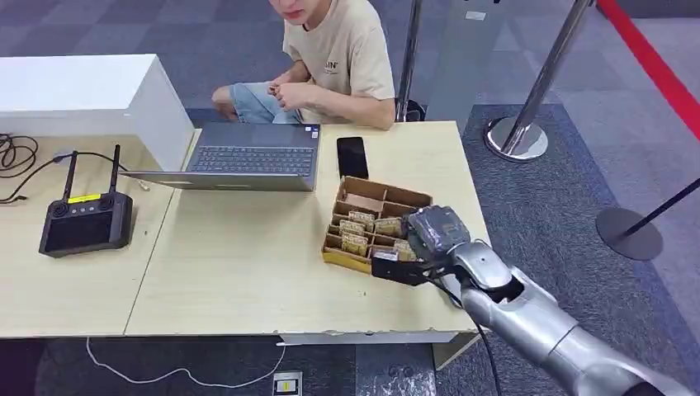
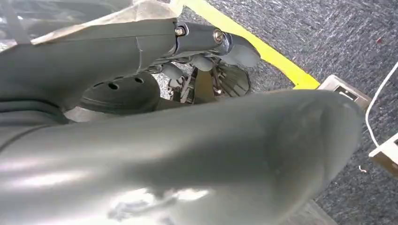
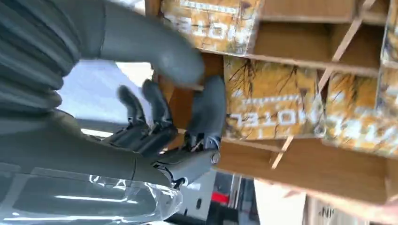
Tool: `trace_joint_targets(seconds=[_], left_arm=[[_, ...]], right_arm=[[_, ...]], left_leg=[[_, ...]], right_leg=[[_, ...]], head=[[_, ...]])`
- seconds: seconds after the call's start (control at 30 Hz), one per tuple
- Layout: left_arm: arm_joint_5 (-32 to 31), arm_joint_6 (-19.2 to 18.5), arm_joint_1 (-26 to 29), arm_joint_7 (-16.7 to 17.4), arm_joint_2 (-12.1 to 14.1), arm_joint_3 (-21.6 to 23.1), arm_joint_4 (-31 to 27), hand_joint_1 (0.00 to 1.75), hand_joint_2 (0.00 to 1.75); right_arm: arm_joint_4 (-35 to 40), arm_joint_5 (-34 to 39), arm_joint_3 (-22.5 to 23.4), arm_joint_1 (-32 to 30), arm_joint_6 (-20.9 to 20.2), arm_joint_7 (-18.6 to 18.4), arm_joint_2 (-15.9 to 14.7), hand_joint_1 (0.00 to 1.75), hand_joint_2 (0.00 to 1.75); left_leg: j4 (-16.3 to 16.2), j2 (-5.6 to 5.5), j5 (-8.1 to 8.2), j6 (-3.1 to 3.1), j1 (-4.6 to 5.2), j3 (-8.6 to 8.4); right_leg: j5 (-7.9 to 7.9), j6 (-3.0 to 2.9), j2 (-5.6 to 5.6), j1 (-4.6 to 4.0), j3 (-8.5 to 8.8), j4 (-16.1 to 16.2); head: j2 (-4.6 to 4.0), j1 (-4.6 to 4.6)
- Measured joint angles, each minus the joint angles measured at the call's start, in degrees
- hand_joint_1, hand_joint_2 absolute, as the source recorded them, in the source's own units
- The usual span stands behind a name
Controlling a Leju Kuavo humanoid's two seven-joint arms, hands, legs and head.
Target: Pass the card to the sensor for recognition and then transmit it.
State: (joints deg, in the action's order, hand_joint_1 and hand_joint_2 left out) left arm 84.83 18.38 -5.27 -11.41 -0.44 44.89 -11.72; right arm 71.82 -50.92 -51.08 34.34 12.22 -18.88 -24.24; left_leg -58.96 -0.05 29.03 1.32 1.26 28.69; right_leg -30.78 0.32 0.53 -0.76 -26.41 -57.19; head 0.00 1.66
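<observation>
A cardboard box point(image 1: 363, 191) with dividers stands at the table's right end, and yellow-brown printed cards point(image 1: 357, 223) lie in its compartments. My right hand point(image 1: 429, 239) hovers over the box's near right corner. In the right wrist view its thumb point(image 3: 159, 49) and a dark finger point(image 3: 210, 110) reach into a compartment at the edge of one card point(image 3: 274, 101). That card lies in its slot, and the two do not pinch it. My left hand point(image 2: 187, 154) is a blurred grey mass close to its wrist camera, above the carpet.
An open laptop point(image 1: 248, 157) and a black phone point(image 1: 352, 157) lie behind the box. A black remote controller point(image 1: 85, 221) sits at the left, near a white cabinet point(image 1: 82, 95). A person point(image 1: 330, 62) sits behind the table. Stanchion bases point(image 1: 516, 136) stand to the right.
</observation>
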Motion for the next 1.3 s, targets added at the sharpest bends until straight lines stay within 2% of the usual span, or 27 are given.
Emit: trace_joint_targets(seconds=[0.33, 0.93, 1.07, 1.1, 1.17, 1.2, 1.23, 1.3], left_arm=[[0.2, 0.2, 0.01, -0.04, 0.0, 0.0, 0.0, 0.0, 0.0], [0.31, 0.35, 0.0, -0.15, 0.0, 0.0, 0.0, 0.0, 0.0], [0.61, 0.66, 0.0, -0.2, 0.0, 0.0, 0.0, 0.0, 0.0], [0.61, 0.66, -0.01, -0.2, 0.0, 0.0, 0.0, 0.0, 0.0], [0.61, 0.64, 0.0, -0.2, 0.0, 0.0, 0.0, 0.0, 0.0], [0.61, 0.64, 0.0, -0.2, 0.0, 0.0, 0.0, 0.0, 0.0], [0.61, 0.55, 0.0, -0.2, 0.0, 0.0, 0.0, 0.0, 0.0], [0.61, 0.5, 0.0, -0.2, 0.0, 0.0, 0.0, 0.0, 0.0]], right_arm=[[3.6, -4.33, 1.18, 0.01, 0.5, -2.52, -0.26, 0.0, 1.75], [8.13, -3.94, 1.84, -0.05, -0.55, -2.69, -0.72, 0.0, 1.75], [12.46, -3.08, 1.95, 0.41, -2.75, -2.74, -0.66, 0.02, 1.75], [12.85, -3.06, 1.95, 0.55, -3.02, -2.74, -0.63, 0.12, 1.75], [13.33, -3.0, 1.92, 0.76, -3.34, -2.74, -0.61, 0.58, 1.75], [13.49, -2.93, 1.92, 0.78, -3.5, -2.74, -0.61, 0.91, 1.75], [13.57, -2.89, 1.9, 0.79, -3.5, -2.74, -0.59, 1.4, 1.75], [13.75, -2.76, 1.9, 0.83, -3.52, -2.73, -0.59, 1.45, 1.75]], left_leg=[[0.0, 0.0, 0.0, 0.0, 0.0, -0.01], [0.0, 0.0, 0.0, 0.0, 0.0, 0.01], [0.0, 0.0, 0.0, 0.0, 0.0, 0.01], [0.0, 0.0, 0.0, 0.0, 0.0, 0.01], [0.0, -0.01, 0.0, 0.0, 0.0, 0.01], [0.0, -0.01, 0.0, 0.0, 0.0, 0.01], [0.0, -0.01, 0.0, 0.0, 0.0, 0.02], [0.0, 0.0, 0.0, 0.0, 0.0, 0.02]], right_leg=[[0.0, 0.0, 0.0, 0.0, -0.01, 0.0], [0.0, 0.0, 0.0, 0.0, -0.02, 0.0], [0.0, 0.0, 0.0, 0.0, -0.02, 0.0], [0.0, 0.0, 0.0, 0.0, -0.02, -0.01], [0.0, 0.0, 0.0, 0.0, -0.01, 0.0], [0.0, 0.0, 0.0, 0.0, -0.01, -0.01], [0.0, 0.0, 0.0, 0.0, -0.01, -0.01], [0.0, 0.0, 0.0, 0.0, -0.01, 0.0]], head=[[0.0, 0.0], [0.0, -0.02], [0.0, -0.02], [0.0, -0.02], [0.0, -0.02], [0.0, -0.02], [0.0, 0.0], [0.0, -0.02]])
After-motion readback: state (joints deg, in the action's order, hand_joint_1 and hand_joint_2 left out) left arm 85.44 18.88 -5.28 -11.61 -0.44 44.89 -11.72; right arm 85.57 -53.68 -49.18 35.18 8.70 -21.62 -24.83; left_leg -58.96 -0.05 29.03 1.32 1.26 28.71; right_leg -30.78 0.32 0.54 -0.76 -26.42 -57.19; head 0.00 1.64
